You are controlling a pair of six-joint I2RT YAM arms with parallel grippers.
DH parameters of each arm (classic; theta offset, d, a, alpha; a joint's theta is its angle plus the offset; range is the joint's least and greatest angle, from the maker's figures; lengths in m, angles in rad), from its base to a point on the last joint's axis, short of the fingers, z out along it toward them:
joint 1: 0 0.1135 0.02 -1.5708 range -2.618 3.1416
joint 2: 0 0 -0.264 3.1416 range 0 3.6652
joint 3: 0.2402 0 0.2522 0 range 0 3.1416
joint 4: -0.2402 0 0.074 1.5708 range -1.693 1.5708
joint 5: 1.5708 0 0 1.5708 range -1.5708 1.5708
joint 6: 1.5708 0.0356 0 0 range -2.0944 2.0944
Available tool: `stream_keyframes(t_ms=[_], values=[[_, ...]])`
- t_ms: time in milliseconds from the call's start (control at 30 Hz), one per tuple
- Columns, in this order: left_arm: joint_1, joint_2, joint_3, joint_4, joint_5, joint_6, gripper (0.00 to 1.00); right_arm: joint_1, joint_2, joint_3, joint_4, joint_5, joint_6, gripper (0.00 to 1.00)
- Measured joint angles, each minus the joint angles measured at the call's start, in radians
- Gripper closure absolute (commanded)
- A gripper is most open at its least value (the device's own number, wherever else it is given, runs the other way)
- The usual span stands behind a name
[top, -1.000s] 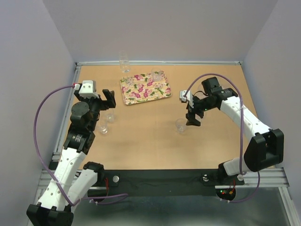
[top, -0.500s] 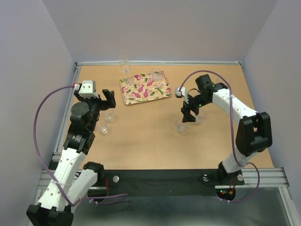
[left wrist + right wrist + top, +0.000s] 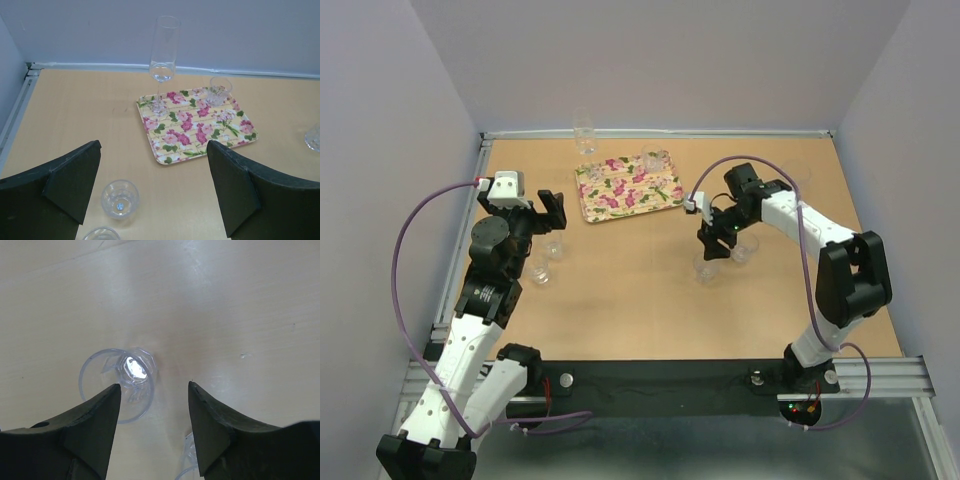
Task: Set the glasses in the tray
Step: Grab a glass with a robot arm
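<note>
the right arm has swung in and the right gripper (image 3: 154, 387), jaws narrowing but pinching nothing yet, now sits over a clear tumbler (image 3: 117, 385), which stands only partly between them, partly under one finger. a grasp seems near. the left gripper (image 3: 154, 170) hangs spread wide. the tumbler is small, upright, colourless and thick-based.

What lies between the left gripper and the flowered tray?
Only bare table, as the left wrist view shows, lies between the left gripper and the tray; a tumbler shows lower, between the fingers.
</note>
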Motion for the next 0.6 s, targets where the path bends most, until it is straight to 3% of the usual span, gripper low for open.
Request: stream_keyframes(t_ms=[467,567,600], values=[[0.0,0.0,0.0,0.0,0.003,0.0,0.02,0.032,0.024,-0.027,0.022,0.079,0.008,0.6],[0.0,0.0,0.0,0.0,0.003,0.0,0.02,0.041,0.03,-0.037,0.026,0.09,0.009,0.75],[0.0,0.0,0.0,0.0,0.004,0.0,0.02,0.045,0.031,-0.039,0.024,0.093,0.006,0.87]])
